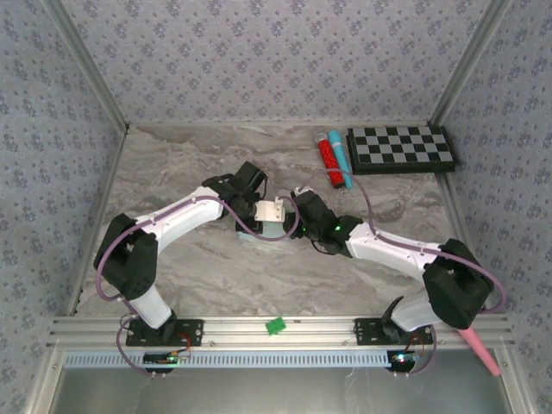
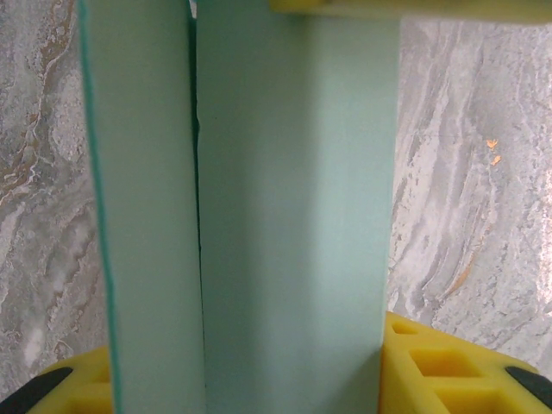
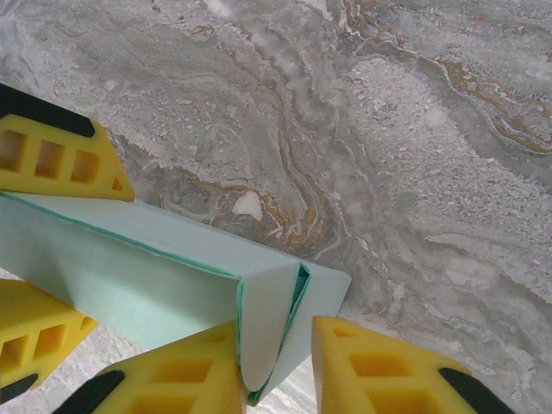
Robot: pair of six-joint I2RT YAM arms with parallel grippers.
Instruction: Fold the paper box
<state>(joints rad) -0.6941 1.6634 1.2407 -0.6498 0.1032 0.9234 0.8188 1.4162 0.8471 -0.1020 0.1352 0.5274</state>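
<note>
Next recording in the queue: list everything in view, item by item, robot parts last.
paper box: one, pale aqua, table centre, between the two arms' jaws
checkerboard: one, black and white, far right of the table
red cylinder: one, red, just left of the checkerboard
blue tube: one, blue, lying along the red cylinder on its checkerboard side
green piece: one, green, on the near metal rail
pink stick: one, pink, by the right arm's base
table: one, grey marbled
left arm: one, white and black; left jaws, yellow, shut on the paper box
right arm: one, white and black; right jaws, yellow, around the box's end flap, grip unclear
</note>
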